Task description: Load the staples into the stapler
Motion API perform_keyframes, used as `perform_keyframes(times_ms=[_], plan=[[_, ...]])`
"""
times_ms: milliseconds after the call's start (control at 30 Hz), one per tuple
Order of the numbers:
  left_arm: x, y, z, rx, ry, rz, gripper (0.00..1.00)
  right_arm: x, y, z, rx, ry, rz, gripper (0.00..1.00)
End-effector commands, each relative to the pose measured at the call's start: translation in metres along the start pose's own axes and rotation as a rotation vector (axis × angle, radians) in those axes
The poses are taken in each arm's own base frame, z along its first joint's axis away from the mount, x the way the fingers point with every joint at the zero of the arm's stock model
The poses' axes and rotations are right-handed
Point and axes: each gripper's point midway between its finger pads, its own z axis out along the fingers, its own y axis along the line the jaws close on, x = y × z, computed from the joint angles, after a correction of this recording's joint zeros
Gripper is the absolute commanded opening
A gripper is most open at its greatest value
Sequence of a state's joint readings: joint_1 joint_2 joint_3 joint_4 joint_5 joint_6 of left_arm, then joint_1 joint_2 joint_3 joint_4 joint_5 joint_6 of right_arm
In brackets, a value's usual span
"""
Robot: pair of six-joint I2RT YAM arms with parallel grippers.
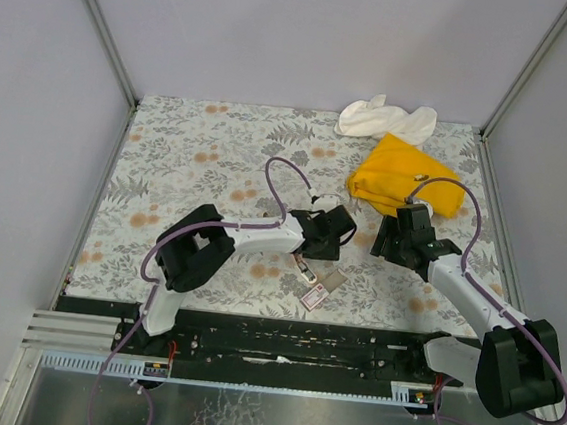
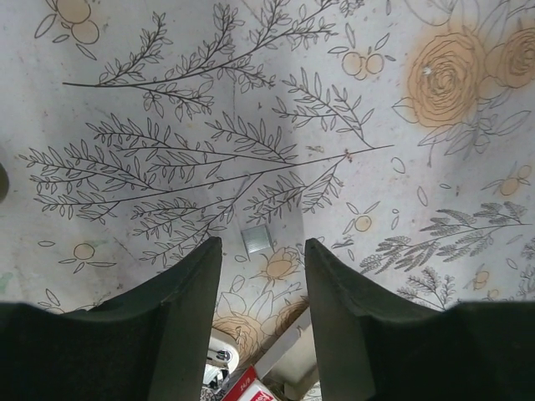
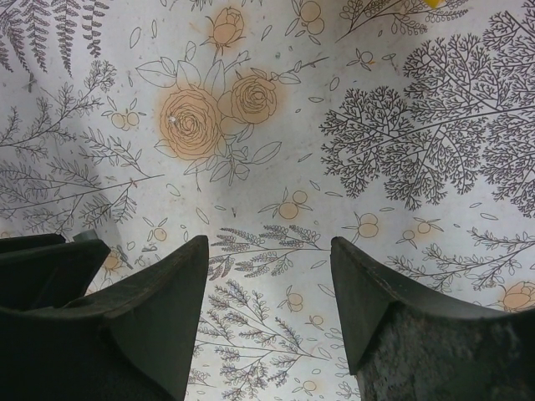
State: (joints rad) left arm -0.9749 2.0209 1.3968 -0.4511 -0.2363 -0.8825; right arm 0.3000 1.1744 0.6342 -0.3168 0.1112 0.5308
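Observation:
The staples box (image 1: 314,296), pink with a white label, lies on the floral cloth near the front edge, and its tan inner piece (image 1: 333,278) lies beside it. A small whitish and metal object (image 1: 304,268), possibly the stapler, sits just left of the tan piece. My left gripper (image 1: 334,225) hovers just behind these. In the left wrist view the left gripper (image 2: 262,242) is open, and a small silvery ridged piece (image 2: 257,239) lies on the cloth in line with the gap. The box's red corner (image 2: 248,388) shows at the bottom. My right gripper (image 1: 394,235) (image 3: 267,246) is open over bare cloth.
A yellow cloth (image 1: 403,174) lies at the back right, just behind the right gripper, with a white cloth (image 1: 383,117) beyond it. Grey walls close in the table on three sides. A black rail (image 1: 291,339) runs along the near edge.

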Motion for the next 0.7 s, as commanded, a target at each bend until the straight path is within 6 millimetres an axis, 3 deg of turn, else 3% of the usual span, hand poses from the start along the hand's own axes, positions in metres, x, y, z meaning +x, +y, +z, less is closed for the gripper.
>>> perform_keyframes(times_ms=[0,667], plan=[[-0.004,0.003,0.003,-0.041,-0.021,-0.002,0.42,-0.004,0.002,-0.001,-0.017,-0.018,-0.005,0.67],[0.004,0.011,0.014,-0.074,0.003,0.033,0.26,-0.002,0.0,-0.002,-0.012,-0.023,-0.007,0.67]])
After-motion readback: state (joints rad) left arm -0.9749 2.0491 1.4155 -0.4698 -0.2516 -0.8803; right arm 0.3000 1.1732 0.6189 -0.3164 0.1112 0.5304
